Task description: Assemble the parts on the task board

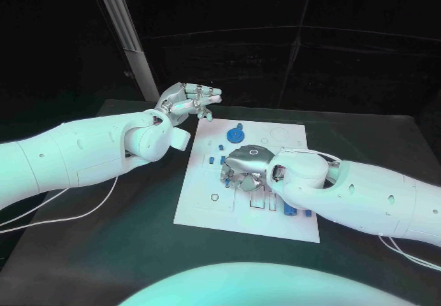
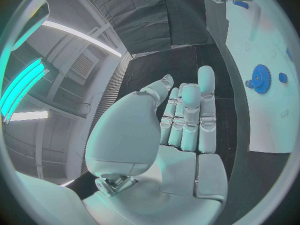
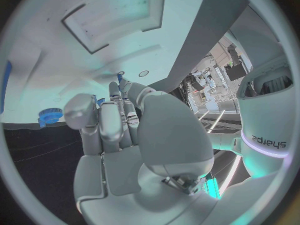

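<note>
Board: one white task board (image 1: 207, 210) mid-surface.
Gears: one blue gear (image 1: 236, 134) at 12 o'clock.
Left hand (image 1: 187, 100): fingers together, empty, at 11 o'clock.
Right hand (image 1: 246, 164): over centre; grasp cannot be told.

Black table (image 1: 110, 255), matte, teal light pooled on near surface. Behind it dark panelled wall (image 1: 349, 57), faint seams visible. Pale slanted post (image 1: 129, 44) at far left of table. Left wrist view: ceiling with long light strips (image 2: 81, 35), glowing teal panel (image 2: 22, 85), square vent (image 2: 81, 65).
</note>
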You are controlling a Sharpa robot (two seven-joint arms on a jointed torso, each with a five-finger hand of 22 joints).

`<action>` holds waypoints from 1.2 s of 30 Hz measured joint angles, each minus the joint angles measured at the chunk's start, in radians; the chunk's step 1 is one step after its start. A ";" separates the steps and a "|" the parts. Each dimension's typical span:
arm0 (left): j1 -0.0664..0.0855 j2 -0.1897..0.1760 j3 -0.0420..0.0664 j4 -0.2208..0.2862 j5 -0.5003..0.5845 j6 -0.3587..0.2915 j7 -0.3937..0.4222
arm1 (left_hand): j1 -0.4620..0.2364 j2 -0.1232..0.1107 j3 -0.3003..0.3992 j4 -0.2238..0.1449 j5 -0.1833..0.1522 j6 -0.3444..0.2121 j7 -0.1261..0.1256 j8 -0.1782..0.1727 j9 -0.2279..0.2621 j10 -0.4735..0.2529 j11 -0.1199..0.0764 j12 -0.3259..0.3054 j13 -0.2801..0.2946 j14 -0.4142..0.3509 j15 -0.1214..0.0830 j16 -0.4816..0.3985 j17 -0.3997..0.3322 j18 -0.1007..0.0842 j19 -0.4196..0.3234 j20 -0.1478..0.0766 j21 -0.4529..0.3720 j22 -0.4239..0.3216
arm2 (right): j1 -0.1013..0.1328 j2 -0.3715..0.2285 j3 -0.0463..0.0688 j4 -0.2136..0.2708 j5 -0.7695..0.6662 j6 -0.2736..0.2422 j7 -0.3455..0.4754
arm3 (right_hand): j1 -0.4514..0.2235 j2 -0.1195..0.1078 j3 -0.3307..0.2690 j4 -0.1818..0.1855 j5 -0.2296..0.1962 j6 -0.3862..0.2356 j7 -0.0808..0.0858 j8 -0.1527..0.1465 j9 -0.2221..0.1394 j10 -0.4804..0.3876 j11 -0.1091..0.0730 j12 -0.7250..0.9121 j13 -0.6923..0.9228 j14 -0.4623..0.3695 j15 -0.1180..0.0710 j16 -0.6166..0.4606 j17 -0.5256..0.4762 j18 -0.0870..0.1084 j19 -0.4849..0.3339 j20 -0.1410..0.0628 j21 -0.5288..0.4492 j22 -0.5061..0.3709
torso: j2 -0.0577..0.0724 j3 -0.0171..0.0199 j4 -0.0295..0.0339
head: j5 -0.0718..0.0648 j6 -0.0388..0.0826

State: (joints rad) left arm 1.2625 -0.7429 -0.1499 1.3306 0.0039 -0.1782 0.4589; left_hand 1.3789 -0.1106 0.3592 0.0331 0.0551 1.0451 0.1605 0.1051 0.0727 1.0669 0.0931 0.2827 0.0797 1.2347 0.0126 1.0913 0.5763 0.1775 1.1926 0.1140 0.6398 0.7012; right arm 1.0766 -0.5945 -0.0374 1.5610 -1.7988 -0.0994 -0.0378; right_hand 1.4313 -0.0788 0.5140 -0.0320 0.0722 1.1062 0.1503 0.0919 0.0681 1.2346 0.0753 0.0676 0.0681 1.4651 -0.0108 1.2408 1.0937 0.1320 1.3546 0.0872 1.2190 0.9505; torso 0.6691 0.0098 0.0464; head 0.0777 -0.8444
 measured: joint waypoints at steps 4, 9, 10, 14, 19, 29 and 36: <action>0.000 0.000 0.000 0.000 0.000 0.000 0.000 | 0.000 0.000 0.000 0.000 0.000 0.000 0.000 0.000 0.000 0.000 0.000 0.000 0.000 0.000 0.000 0.000 0.000 0.000 0.000 0.000 0.000 0.000 | -0.001 0.000 0.000 0.001 0.000 0.001 0.000 | 0.000 0.000 0.000 0.000 0.000 0.000 0.000 0.000 0.000 0.000 0.000 0.000 0.000 0.000 0.000 0.000 0.000 0.000 0.000 0.000 0.003 0.000 | 0.000 0.0000 0.0000 | 0.000 0.000; 0.000 0.000 0.000 -0.001 0.000 0.000 -0.001 | 0.000 0.000 0.000 0.000 0.000 0.000 0.000 0.000 0.000 0.000 0.000 0.000 0.000 0.000 0.000 0.000 0.000 0.000 0.000 0.000 0.000 0.000 | -0.001 -0.001 0.000 0.002 -0.001 0.002 0.000 | -0.004 0.004 0.000 0.000 0.000 -0.001 -0.001 0.000 0.001 0.000 0.000 0.000 0.000 0.000 0.000 0.000 0.000 0.000 0.000 0.000 0.004 0.001 | 0.000 -0.0001 0.0000 | -0.001 -0.001; 0.000 0.000 0.000 -0.001 0.000 0.000 -0.001 | 0.000 0.000 0.000 0.000 0.000 0.000 0.000 0.000 0.000 0.000 0.000 0.000 0.000 0.000 0.000 0.000 0.000 0.000 0.000 0.000 0.000 0.000 | -0.001 -0.001 0.000 0.002 -0.001 0.002 0.000 | -0.004 0.004 0.000 0.000 0.000 -0.001 -0.001 0.000 0.001 0.000 0.000 0.000 0.000 0.000 0.000 0.000 0.000 0.000 0.000 0.000 0.004 0.001 | 0.000 -0.0001 0.0000 | -0.002 -0.001; 0.000 0.000 0.000 -0.001 0.000 0.001 -0.002 | 0.000 0.000 0.000 0.000 0.000 0.000 0.000 0.000 0.000 0.000 0.000 0.007 0.000 0.000 0.000 0.000 -0.006 0.000 0.000 0.000 -0.008 -0.003 | -0.001 -0.003 0.000 0.005 -0.002 0.004 0.001 | -0.004 0.004 0.000 0.000 0.000 -0.001 -0.001 0.000 0.001 0.000 0.000 0.000 0.000 0.000 0.000 0.000 0.000 0.000 0.000 0.000 0.004 0.002 | 0.000 -0.0001 0.0000 | -0.002 -0.001; 0.001 -0.001 0.000 0.000 0.000 0.001 -0.002 | 0.000 0.000 0.000 0.000 0.000 0.000 0.000 0.000 0.000 0.000 0.000 0.007 0.000 0.000 0.000 0.000 -0.006 0.000 0.000 0.000 -0.008 -0.003 | -0.003 -0.008 -0.002 0.011 -0.003 0.007 0.001 | -0.004 0.004 0.000 0.000 0.000 -0.001 -0.001 0.000 0.001 0.000 0.000 0.000 0.000 0.000 0.000 0.000 0.000 0.000 0.000 0.000 0.004 0.002 | 0.000 0.0000 0.0000 | -0.001 -0.002; 0.001 -0.001 0.000 -0.001 0.000 0.001 -0.003 | 0.000 0.000 0.000 0.000 0.000 0.000 0.000 0.000 0.000 0.000 0.000 0.007 0.000 0.000 0.000 0.000 -0.006 0.000 0.000 0.000 -0.008 -0.003 | -0.003 -0.010 -0.002 0.015 -0.006 0.010 0.000 | -0.004 0.004 0.000 0.000 0.000 0.001 0.001 -0.003 0.001 0.000 0.000 0.000 0.000 0.000 0.000 0.000 0.000 0.000 0.000 0.000 0.004 0.002 | 0.000 0.0003 0.0001 | 0.000 -0.005; 0.001 0.000 0.000 -0.001 0.000 0.001 -0.003 | 0.000 0.000 0.000 0.000 0.000 0.000 0.000 0.000 0.000 0.000 0.000 0.007 0.000 0.000 0.000 0.000 -0.006 0.000 0.000 0.000 -0.008 -0.003 | -0.003 -0.008 -0.002 0.013 -0.007 0.012 -0.001 | -0.015 -0.007 0.003 -0.003 0.000 0.000 0.002 -0.003 0.001 -0.002 0.002 -0.002 0.000 0.000 0.000 0.000 -0.005 0.000 0.000 0.000 0.004 0.000 | 0.000 0.0003 0.0001 | 0.000 -0.005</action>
State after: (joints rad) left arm 1.2636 -0.7433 -0.1499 1.3298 0.0041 -0.1777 0.4554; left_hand 1.3789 -0.1106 0.3592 0.0330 0.0551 1.0451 0.1605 0.1051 0.0727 1.0669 0.0931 0.2893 0.0797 1.2347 0.0126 1.0913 0.5705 0.1776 1.1926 0.1140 0.6320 0.6985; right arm 1.0735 -0.6027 -0.0391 1.5739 -1.8062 -0.0879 -0.0385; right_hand 1.4167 -0.0856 0.5166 -0.0348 0.0720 1.1062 0.1522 0.0889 0.0687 1.2327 0.0771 0.0658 0.0683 1.4651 -0.0108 1.2408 1.0890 0.1321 1.3542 0.0877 1.2229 0.9505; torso 0.6692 0.0101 0.0465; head 0.0772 -0.8495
